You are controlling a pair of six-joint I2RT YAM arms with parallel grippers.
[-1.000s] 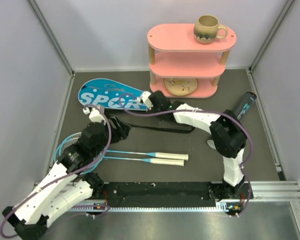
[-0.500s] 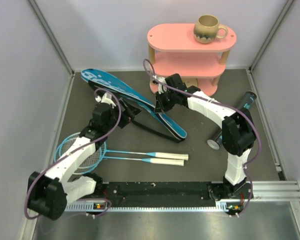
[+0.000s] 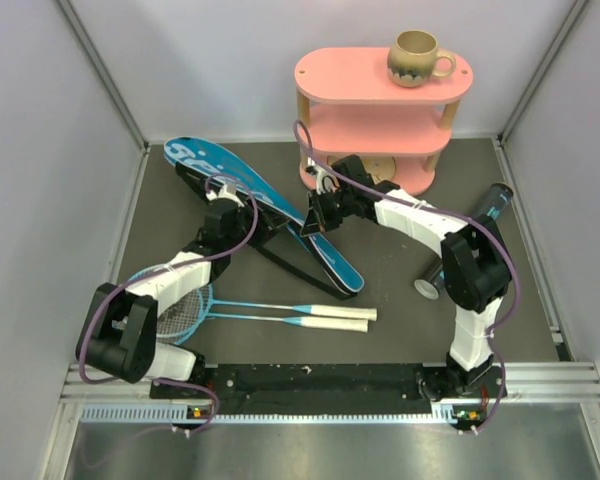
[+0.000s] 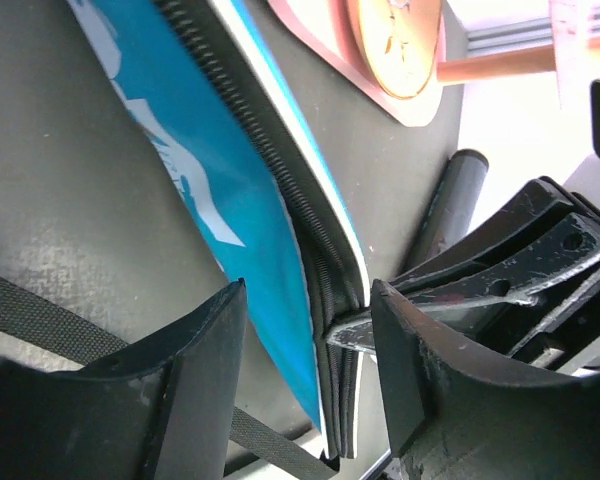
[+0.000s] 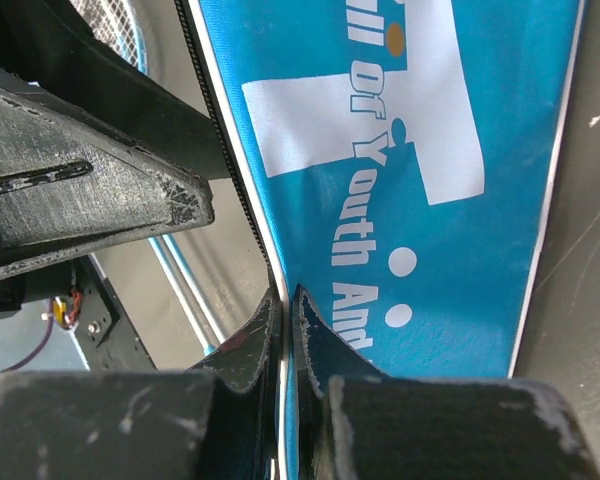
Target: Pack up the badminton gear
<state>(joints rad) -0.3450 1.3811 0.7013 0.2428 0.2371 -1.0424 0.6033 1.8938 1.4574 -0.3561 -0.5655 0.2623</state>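
At the far left, two light-blue rackets with white handles (image 3: 340, 313) lay side by side on the dark grey table (image 3: 520, 300), their heads under the left arm and their handles pointing right. Just beyond them, the left gripper (image 4: 308, 300) reached the long blue racket-shaped cover (image 3: 198, 160), which ran diagonally from the far left corner towards the middle of the table. Its jaws stood apart on either side of the cover's black zipped edge. The edge filled only part of the gap, and the jaws were not yet pressing on it. To the right, the right gripper (image 5: 285, 300) met the same cover from the other side, its jaws closed tight on the thin white-trimmed rim. Behind it stood a pink three-tier shelf (image 3: 330, 85) with a beige ceramic mug (image 3: 417, 55) on its top tier. Farthest right, a long black tube (image 3: 495, 203) lay on the table, partly hidden by the right arm.
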